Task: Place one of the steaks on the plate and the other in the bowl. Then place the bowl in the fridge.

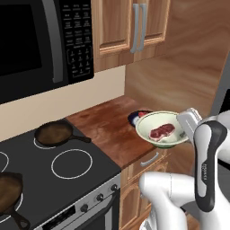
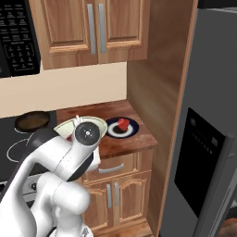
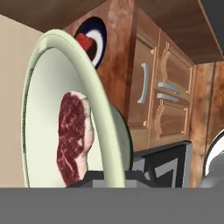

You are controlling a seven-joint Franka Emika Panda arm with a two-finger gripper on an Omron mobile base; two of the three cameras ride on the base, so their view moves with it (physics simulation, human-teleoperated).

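Pincer (image 1: 187, 131) clenched on bowl (image 1: 158, 117) rim, steak (image 1: 161, 130) inside, just ahead of it; keep bowl level, swing slowly toward fridge (image 2: 206, 92); plate (image 2: 127, 128) beyond.

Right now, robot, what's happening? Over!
Gripper shut on bowl rim, bowl lifted. One steak inside, small red item on plate. Fridge closed.

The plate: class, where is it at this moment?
The plate sits on the wooden counter near the right end, just behind the bowl, with a small red item on it.
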